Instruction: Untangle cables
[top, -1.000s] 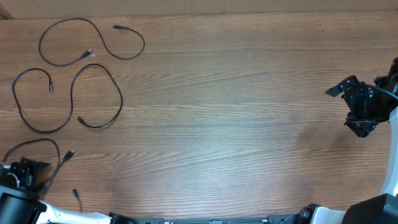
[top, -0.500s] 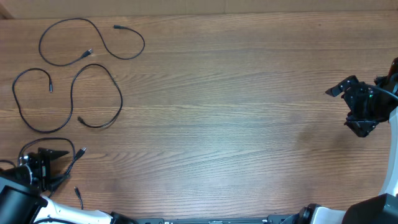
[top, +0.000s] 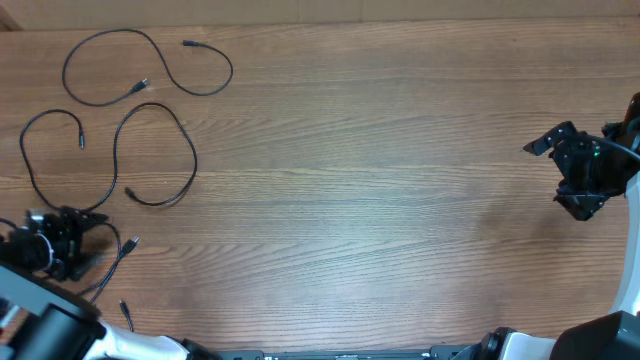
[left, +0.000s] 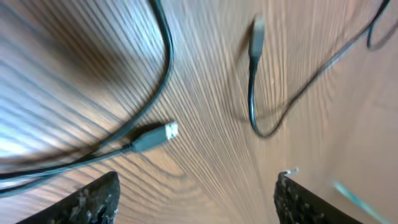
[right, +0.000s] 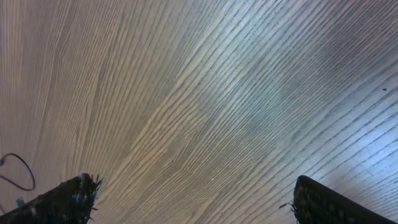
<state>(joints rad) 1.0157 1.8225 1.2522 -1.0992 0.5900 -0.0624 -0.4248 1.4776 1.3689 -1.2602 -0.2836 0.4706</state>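
My left gripper (left: 196, 200) sits spread wide by the silver-tipped cable (left: 155, 135) at near left, gripping nothing; right gripper (right: 196, 199) is spread too, empty

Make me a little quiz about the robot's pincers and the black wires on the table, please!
1. True or false: the right pincer holds a cable.
2. Seen from overhead, where on the table do the cables lie? A: left side. B: middle. C: right side.
3. Which pincer is near the silver-tipped USB plug?
Key: 1 false, it is open over bare wood; 2 A; 3 the left pincer.
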